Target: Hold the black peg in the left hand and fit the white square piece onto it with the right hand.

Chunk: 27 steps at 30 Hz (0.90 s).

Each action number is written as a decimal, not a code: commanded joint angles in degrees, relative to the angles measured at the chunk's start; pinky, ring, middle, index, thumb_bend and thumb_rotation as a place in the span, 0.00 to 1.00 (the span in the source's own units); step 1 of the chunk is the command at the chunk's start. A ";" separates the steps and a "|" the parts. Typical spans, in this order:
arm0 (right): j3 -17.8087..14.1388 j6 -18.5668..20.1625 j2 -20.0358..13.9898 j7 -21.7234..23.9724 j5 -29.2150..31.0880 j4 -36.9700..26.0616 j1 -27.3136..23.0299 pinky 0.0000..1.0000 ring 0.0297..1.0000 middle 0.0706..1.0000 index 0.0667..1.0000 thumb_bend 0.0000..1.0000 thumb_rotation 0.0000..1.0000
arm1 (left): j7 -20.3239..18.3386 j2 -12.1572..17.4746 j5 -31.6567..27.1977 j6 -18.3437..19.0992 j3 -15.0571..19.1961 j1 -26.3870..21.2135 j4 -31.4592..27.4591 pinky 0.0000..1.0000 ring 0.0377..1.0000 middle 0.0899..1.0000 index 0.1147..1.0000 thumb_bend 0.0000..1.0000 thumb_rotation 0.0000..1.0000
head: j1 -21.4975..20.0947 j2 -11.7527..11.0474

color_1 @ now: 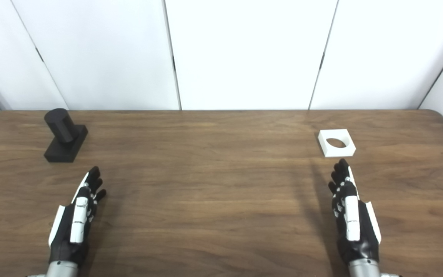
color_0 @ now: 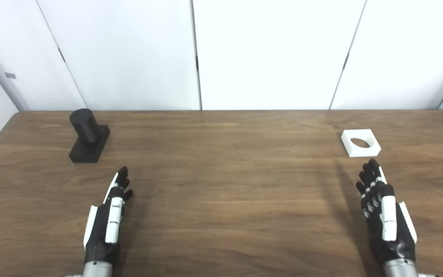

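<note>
The black peg, a round post on a rectangular base, stands upright on the wooden table at the far left. The white square piece with a round hole lies flat at the far right. My left hand hovers near the front left, fingers stretched out and holding nothing, a short way in front of the peg. My right hand is open too, its fingertips just short of the white piece. Neither hand touches anything.
White wall panels close off the table's far edge. The table's rounded right corner shows at the back. Bare wood lies between the two hands.
</note>
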 commanded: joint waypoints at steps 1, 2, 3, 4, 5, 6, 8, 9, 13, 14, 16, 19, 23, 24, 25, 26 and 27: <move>-0.09 -0.97 2.29 0.44 -0.12 3.46 0.23 1.00 1.00 0.99 1.00 0.53 1.00 | 0.41 -1.88 -0.23 -2.00 -0.22 0.20 0.08 0.95 0.99 0.99 0.96 0.58 1.00 | 0.08 0.02; -0.08 -0.90 2.33 0.38 -0.18 3.41 0.22 1.00 1.00 0.99 1.00 0.53 1.00 | 0.42 -1.90 -0.27 -1.92 -0.20 0.19 0.06 0.95 0.99 1.00 0.96 0.58 1.00 | 0.08 0.02; -0.07 -0.98 2.36 0.32 -0.29 3.41 0.21 1.00 1.00 0.99 1.00 0.53 1.00 | 0.42 -1.91 -0.28 -1.93 -0.20 0.20 0.05 0.96 0.99 0.99 0.96 0.58 1.00 | 0.08 0.02; -0.09 -1.02 2.40 0.30 -0.26 3.49 0.19 1.00 1.00 0.99 1.00 0.52 1.00 | 0.44 -1.94 -0.29 -2.06 -0.18 0.17 0.14 0.96 0.99 0.99 0.96 0.58 1.00 | 0.04 -0.08; -0.13 -1.15 2.44 0.33 -0.13 3.63 0.15 1.00 1.00 0.99 1.00 0.52 1.00 | 0.42 -1.95 -0.33 -2.22 -0.19 0.14 0.23 0.95 0.99 0.99 0.96 0.58 1.00 | 0.04 -0.08; -0.19 -1.25 2.48 0.37 0.04 3.75 0.14 1.00 1.00 0.99 1.00 0.52 1.00 | 0.34 -1.95 -0.47 -2.35 -0.21 0.12 0.28 0.96 0.99 0.99 0.97 0.57 1.00 | 0.06 -0.04; -0.16 -1.29 2.38 0.47 0.02 3.81 0.13 1.00 1.00 0.99 1.00 0.53 1.00 | 0.29 -1.97 -0.63 -2.41 -0.19 0.10 0.30 0.96 0.99 0.99 0.97 0.57 1.00 | 0.06 -0.04; -0.17 -1.16 2.39 0.41 0.00 3.70 0.15 1.00 1.00 0.99 1.00 0.53 1.00 | 0.27 -1.95 -0.63 -2.31 -0.21 0.14 0.24 0.96 0.99 0.99 0.96 0.57 1.00 | 0.09 0.01; -0.11 -1.16 2.19 0.61 0.01 3.67 0.17 1.00 1.00 0.99 1.00 0.52 1.00 | 0.30 -1.89 -0.37 -2.19 -0.26 0.20 0.21 0.96 0.99 0.99 0.97 0.59 1.00 | 0.17 0.08; -0.11 -1.17 2.18 0.59 -0.04 3.70 0.15 1.00 1.00 0.99 1.00 0.52 1.00 | 0.37 -1.92 -0.29 -2.09 -0.26 0.22 0.12 0.96 0.99 0.99 0.97 0.59 1.00 | 0.17 0.08; -0.19 -1.16 2.30 0.51 0.10 3.65 0.17 1.00 1.00 0.99 1.00 0.53 1.00 | 0.46 -1.95 -0.12 -2.01 -0.27 0.26 0.02 0.95 0.98 0.99 0.97 0.60 1.00 | 0.17 0.08; -0.22 -0.85 2.33 0.48 0.25 3.55 0.18 1.00 1.00 0.99 1.00 0.55 1.00 | 0.42 -1.97 -0.25 -2.29 -0.26 0.16 0.30 0.95 0.99 0.99 0.97 0.61 1.00 | 0.14 0.02; -0.27 -0.99 2.15 0.56 0.20 3.75 0.12 1.00 1.00 0.99 1.00 0.53 1.00 | 0.47 -2.16 -0.47 -2.29 -0.26 0.09 0.25 0.95 0.99 0.99 0.96 0.60 1.00 | 0.15 0.04; -0.27 -1.05 2.08 0.56 0.07 3.76 0.13 1.00 1.00 0.99 1.00 0.53 1.00 | 0.53 -2.25 -0.48 -2.06 -0.26 0.10 0.07 0.95 0.99 0.99 0.96 0.60 1.00 | 0.22 0.15; -0.28 -1.02 2.07 0.57 0.11 3.70 0.15 1.00 1.00 0.99 1.00 0.53 1.00 | 0.53 -2.24 -0.43 -1.96 -0.29 0.08 0.05 0.96 0.99 0.99 0.96 0.60 1.00 | 0.41 0.15; -0.29 -0.99 2.07 0.59 0.17 3.66 0.16 1.00 1.00 0.99 1.00 0.53 1.00 | 0.52 -2.22 -0.41 -1.90 -0.30 0.05 0.05 0.96 0.99 0.99 0.96 0.60 1.00 | 0.41 0.15; -0.30 -1.01 2.06 0.69 0.36 3.66 0.13 1.00 1.00 0.99 1.00 0.53 1.00 | 0.52 -2.17 -0.29 -1.70 -0.33 0.05 0.04 0.96 0.99 0.99 0.96 0.60 1.00 | 0.55 0.09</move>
